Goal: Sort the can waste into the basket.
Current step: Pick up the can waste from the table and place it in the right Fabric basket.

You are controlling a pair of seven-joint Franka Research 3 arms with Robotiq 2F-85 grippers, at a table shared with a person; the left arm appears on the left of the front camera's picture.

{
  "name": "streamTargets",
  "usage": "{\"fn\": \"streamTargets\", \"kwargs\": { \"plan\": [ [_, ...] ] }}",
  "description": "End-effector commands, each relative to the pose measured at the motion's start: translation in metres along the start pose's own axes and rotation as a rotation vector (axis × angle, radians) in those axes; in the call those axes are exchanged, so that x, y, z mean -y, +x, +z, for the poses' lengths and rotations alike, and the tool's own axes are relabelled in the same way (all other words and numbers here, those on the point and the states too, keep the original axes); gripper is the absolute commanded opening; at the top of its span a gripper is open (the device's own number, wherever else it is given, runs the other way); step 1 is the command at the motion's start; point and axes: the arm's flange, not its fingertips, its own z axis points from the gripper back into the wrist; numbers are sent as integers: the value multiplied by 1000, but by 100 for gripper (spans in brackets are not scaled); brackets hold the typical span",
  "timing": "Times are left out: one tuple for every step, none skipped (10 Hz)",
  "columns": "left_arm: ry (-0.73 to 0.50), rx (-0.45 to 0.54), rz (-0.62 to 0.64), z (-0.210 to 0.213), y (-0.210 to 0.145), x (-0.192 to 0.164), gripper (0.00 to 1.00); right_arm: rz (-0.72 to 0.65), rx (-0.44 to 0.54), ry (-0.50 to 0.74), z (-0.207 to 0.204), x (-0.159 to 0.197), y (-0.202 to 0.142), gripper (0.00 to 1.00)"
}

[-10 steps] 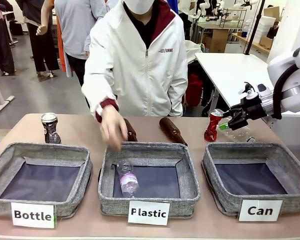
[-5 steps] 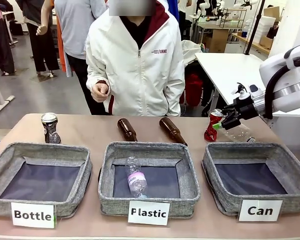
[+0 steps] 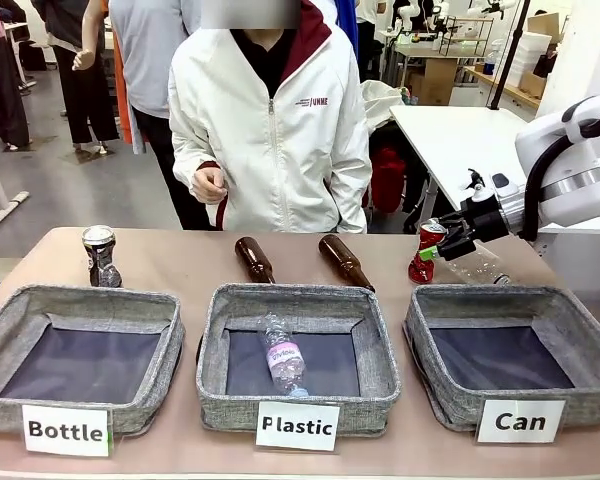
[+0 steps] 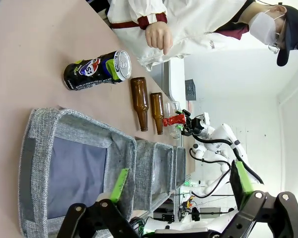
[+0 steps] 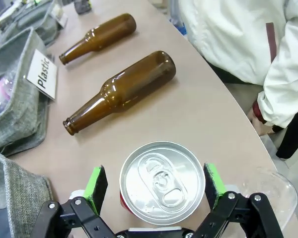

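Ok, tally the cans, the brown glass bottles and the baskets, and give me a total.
Cans: 2 (red can, silver and dark can)
Brown glass bottles: 2 (left brown bottle, right brown bottle)
Baskets: 3 (Bottle basket, Plastic basket, Can basket)
Total: 7

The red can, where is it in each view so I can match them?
Front view: red can right of middle, behind the right-hand basket.
Left wrist view: can small, near the centre.
Right wrist view: can bottom centre, lid up, inside the right pincer.
Landmark: nearest brown bottle.
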Motion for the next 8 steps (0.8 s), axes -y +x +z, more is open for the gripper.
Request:
{"fn": "streamTargets", "kwargs": {
  "plan": [
    [0, -13, -19, 2, -2, 0, 100, -28, 33, 25, 3, 8, 4, 40],
    [0, -13, -19, 2, -2, 0, 100, -45, 23, 39, 4, 9, 3, 40],
    [0, -13, -19, 2, -2, 0, 100, -47, 20, 45, 3, 10, 3, 0],
    [0, -13, -19, 2, -2, 0, 100, -47, 23, 48, 4, 10, 4, 38],
    [0, -13, -19, 2, -2, 0, 100, -44, 29, 62, 4, 10, 3, 0],
    [0, -13, -19, 2, -2, 0, 100, -43, 30, 65, 4, 10, 3, 0],
    [0, -13, -19, 2, -2, 0, 100, -44, 33, 64, 3, 10, 3, 0],
    [0, -13, -19, 2, -2, 0, 100, -41, 36, 66, 3, 10, 4, 0]
  ]
}}
